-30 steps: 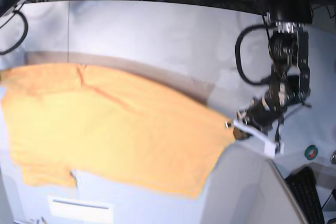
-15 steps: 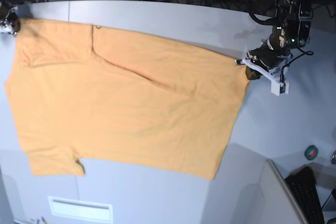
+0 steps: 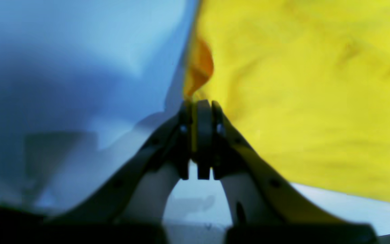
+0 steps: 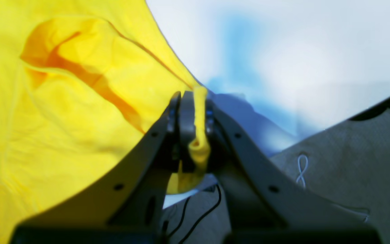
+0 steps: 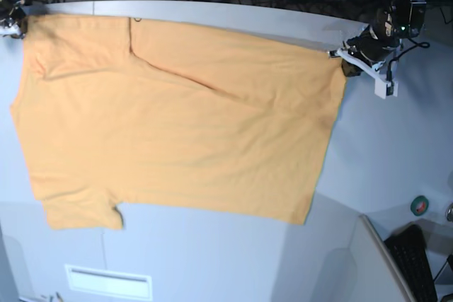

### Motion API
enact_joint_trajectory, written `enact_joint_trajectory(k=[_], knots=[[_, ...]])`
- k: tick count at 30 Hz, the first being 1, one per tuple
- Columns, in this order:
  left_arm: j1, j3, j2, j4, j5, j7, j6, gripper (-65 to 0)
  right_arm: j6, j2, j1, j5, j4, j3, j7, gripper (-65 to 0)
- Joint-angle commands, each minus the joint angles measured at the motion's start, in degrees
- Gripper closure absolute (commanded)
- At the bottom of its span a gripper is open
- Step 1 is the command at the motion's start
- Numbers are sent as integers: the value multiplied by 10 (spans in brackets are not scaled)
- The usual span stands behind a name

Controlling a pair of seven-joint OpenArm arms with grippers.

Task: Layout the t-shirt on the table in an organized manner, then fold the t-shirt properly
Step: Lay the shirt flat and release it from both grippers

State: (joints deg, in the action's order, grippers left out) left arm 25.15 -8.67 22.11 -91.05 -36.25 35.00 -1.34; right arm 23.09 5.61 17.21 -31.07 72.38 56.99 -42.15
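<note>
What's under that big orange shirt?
The t-shirt lies spread on the white table, which shows bare around it. Whatever else might sit beneath the cloth is covered, though no bump shows.

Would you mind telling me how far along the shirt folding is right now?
Layout looks nearly done: the t-shirt is spread wide over the table. In hand: the left gripper and right gripper each pinch a far corner. No fold made yet.
</note>
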Motion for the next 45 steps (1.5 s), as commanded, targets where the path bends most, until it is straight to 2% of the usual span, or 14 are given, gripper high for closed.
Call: enact_joint_trajectory(k=[1,10,12,15,17,19,21,24,27,29,32,37,42,45], knots=[[2,-9,6,-9,2,-9,0,0,4,11,8,-4,11,2,9,0],[14,-10,7,-10,2,-5,0,0,3,10,17,-6,11,6,-9,0],[17,-10,7,-11,2,-5,0,0,3,10,18,-7,11,7,-16,-96],[18,-11,7,-9,2,-5,0,-181,3,10,19,-7,11,7,-18,-222],[26,-26,6,-12,0,-8,0,-329,3,10,20,-8,12,8,-18,-240],[30,-56,-1,-13,-1,-6,0,-428,3,10,26,-8,21,8,-18,-243],[31,-97,-13,-14,1,-6,0,-476,3,3,36,-8,60,8,-18,-243],[31,-138,-17,-32,-1,-5,0,-454,2,-19,47,-4,141,8,-17,-245],[26,-149,-17,-60,1,-5,0,-392,0,-18,42,-4,195,8,-17,-245],[9,-146,-13,-64,1,-5,0,-273,-1,4,13,-3,196,3,-16,-245],[-36,-144,-13,-37,1,-5,0,0,-1,67,-67,-2,135,-25,-18,-245],[-79,-143,-12,-5,1,-4,1,0,0,191,-242,-2,-101,-149,-4,-251],[-75,-113,8,-5,2,-4,2,0,0,255,-399,-2,-370,-309,136,-416],[-73,-112,13,-4,2,-4,2,0,0,268,-464,-3,-523,-404,233,-441]])
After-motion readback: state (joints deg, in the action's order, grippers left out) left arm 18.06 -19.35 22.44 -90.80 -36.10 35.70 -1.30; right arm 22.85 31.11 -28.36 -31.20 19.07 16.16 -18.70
